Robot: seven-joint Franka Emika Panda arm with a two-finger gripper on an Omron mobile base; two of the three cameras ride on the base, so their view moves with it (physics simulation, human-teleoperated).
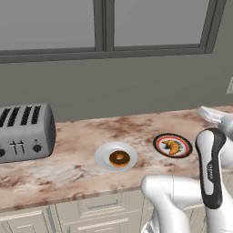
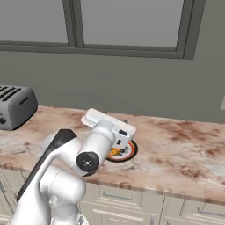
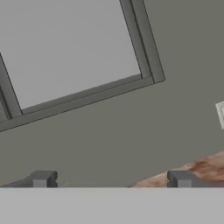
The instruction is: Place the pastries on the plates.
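Note:
The brown-glazed ring donut (image 1: 119,159) lies in the middle of the plain white plate (image 1: 103,154) on the counter. To its right, the golden croissant (image 1: 172,146) rests on the plate with the black-and-red rim (image 1: 159,139). In the right base view that rimmed plate (image 2: 130,152) and a bit of the croissant (image 2: 114,153) peek out from behind my arm. My gripper (image 3: 111,181) is raised above the counter near the rimmed plate and faces the wall. It is open, fingertips (image 3: 41,179) wide apart, with nothing between them.
A grey toaster (image 1: 25,132) stands at the left end of the marble counter (image 1: 68,173). Behind the counter is a grey wall with a window (image 1: 104,25). A white wall outlet (image 3: 221,113) sits at the right. Cabinet drawers (image 1: 100,209) run below the counter edge.

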